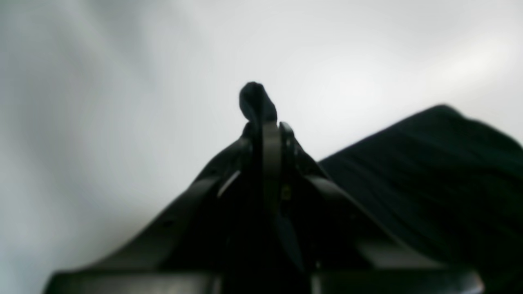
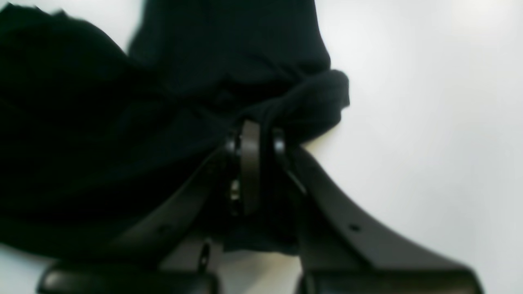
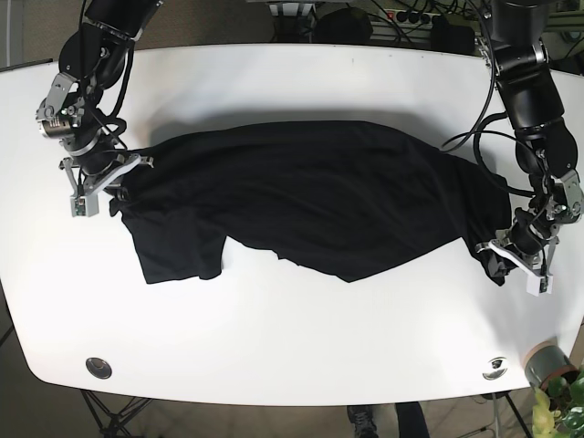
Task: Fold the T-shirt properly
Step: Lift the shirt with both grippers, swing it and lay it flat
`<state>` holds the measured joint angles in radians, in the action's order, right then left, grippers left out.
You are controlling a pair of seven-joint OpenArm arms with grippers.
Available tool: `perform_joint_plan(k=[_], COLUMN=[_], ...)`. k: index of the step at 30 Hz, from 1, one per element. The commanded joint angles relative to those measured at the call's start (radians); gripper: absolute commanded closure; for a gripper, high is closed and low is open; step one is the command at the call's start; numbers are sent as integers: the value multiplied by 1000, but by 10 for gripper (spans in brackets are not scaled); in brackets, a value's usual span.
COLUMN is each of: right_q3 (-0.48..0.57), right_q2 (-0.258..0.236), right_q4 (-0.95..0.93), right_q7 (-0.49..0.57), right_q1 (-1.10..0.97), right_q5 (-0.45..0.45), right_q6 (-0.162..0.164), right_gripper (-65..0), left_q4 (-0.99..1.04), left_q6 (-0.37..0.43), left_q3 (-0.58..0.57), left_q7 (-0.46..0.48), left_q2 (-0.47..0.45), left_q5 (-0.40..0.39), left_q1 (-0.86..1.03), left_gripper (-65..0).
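A black T-shirt point(image 3: 310, 196) lies stretched across the white table point(image 3: 292, 338), well away from its near edge. At the shirt's right end my left gripper point(image 3: 497, 260) is shut on a corner of the fabric; in the left wrist view a small tuft of cloth point(image 1: 255, 102) pokes out past the closed left gripper point(image 1: 271, 130). Over at the shirt's left end my right gripper point(image 3: 123, 178) is shut on the cloth. The right wrist view shows the right gripper point(image 2: 261, 136) pinching a gathered fold point(image 2: 302, 102) of the T-shirt point(image 2: 102, 134).
A grey cup point(image 3: 546, 362) and a green plant point(image 3: 566, 406) stand at the near right table corner. Two round metal fittings point(image 3: 98, 367) point(image 3: 495, 367) are set into the near edge. Cables and a power strip point(image 3: 415, 18) lie beyond the far edge.
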<state>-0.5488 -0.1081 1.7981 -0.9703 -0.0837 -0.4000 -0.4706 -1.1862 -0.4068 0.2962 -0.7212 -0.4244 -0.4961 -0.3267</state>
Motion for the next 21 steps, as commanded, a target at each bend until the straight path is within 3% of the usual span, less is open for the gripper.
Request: perform_joint_plan(k=[1,9,12,21], right_q3=[-1,32,82,192], right_q2=[-14,-60,-94,-114], right_q4=[4,-74,-116,-206], right_q7=[18,15,15,15], right_q1=[83,312,416,681], right_q5=[-15,-14,22,121], right_q6=[2,3,3,3], right_gripper=[-19,-19,-19,-19], left_q4=[-96,-220,-219,-172], left_q6=[-5,-1,18,19], left_q3=[14,102,103,100], left_q7=[13,-41,-51,-56], left_q2=[-17,-18,-37,-57], left_q5=[-16,-8,20,92], left_q1=[-24,-96,-173,-411], left_gripper=[0,0,0,0])
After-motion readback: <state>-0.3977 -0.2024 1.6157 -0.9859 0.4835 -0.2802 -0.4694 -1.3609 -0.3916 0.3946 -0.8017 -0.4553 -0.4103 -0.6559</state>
